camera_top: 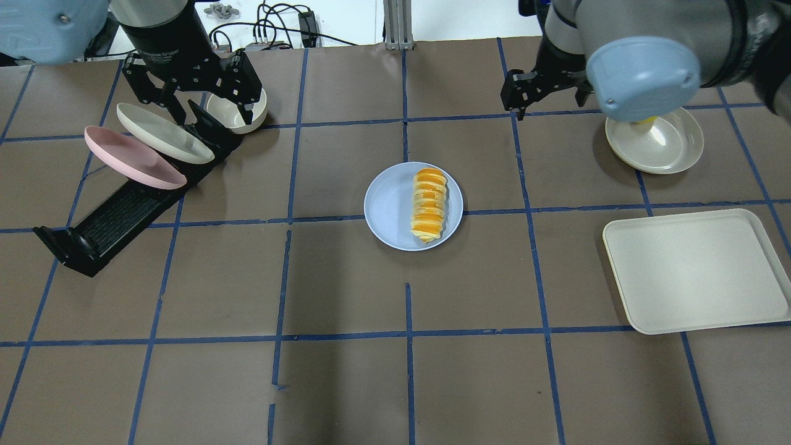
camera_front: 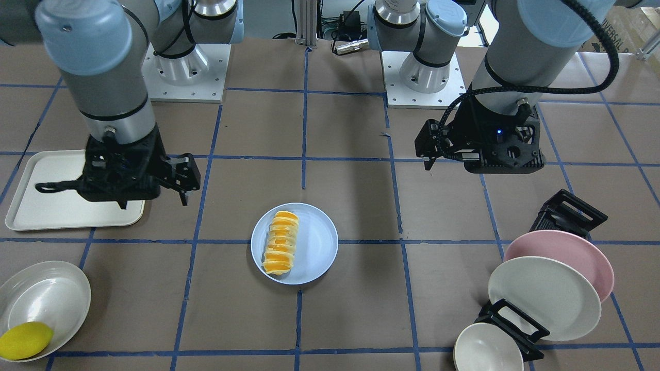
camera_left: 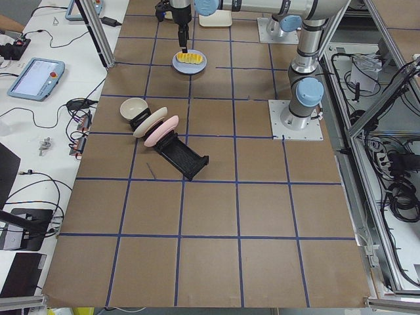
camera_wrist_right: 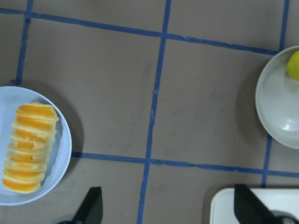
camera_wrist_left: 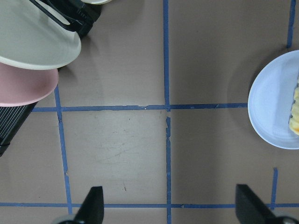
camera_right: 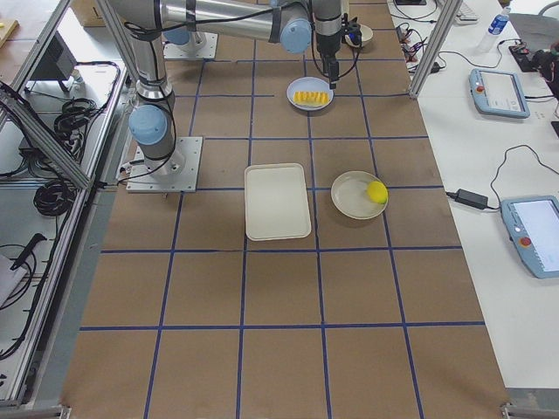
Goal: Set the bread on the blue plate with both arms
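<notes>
The bread (camera_front: 281,242), striped orange and cream, lies on the blue plate (camera_front: 317,247) at the table's middle; in the overhead view the bread (camera_top: 428,204) rests on the right half of the plate (camera_top: 386,207). My left gripper (camera_top: 198,93) is open and empty, raised between the dish rack and the plate (camera_wrist_left: 271,107). My right gripper (camera_top: 537,89) is open and empty, raised between the plate and the bowl. The right wrist view shows the bread (camera_wrist_right: 29,147) at lower left, clear of the fingers (camera_wrist_right: 93,207).
A black rack (camera_top: 123,210) holds a pink plate (camera_top: 133,157), a cream plate (camera_top: 164,133) and a small bowl (camera_top: 238,111) at the left. A cream tray (camera_top: 695,269) and a bowl (camera_top: 658,145) with a yellow lemon (camera_front: 26,340) sit at the right.
</notes>
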Controlling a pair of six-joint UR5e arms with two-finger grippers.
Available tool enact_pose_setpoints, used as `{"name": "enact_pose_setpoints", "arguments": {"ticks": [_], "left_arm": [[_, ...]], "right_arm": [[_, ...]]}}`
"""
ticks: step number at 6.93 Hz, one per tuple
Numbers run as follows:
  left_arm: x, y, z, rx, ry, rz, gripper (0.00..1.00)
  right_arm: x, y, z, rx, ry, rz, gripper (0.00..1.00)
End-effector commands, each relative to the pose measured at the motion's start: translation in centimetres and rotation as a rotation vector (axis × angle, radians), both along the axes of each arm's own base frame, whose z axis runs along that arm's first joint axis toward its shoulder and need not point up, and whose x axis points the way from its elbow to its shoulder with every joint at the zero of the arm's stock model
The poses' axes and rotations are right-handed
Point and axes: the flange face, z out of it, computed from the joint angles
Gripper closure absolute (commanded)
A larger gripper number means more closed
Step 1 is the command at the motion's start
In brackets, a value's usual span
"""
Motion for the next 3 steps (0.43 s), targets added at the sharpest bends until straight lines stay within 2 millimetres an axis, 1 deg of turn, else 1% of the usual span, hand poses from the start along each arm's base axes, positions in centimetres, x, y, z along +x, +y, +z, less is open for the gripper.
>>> {"name": "enact_pose_setpoints", "arguments": {"ticks": [1, 2, 3], "left_arm": [[0.0, 0.0, 0.0, -0.002, -0.001, -0.001, 0.0], [0.0, 0.0, 0.2, -0.005, -0.001, -0.002, 0.0], [0.0, 0.0, 0.0, -0.002, -0.001, -0.002, 0.0]], "right_arm": [[-3.3, 2.8, 4.3, 0.007, -0.033, -0.061, 0.0], [-3.3, 5.1, 5.5, 0.037, -0.026, -0.066, 0.0], [-3.3, 6.2, 6.6, 0.018, -0.026, -0.058, 0.0]]}}
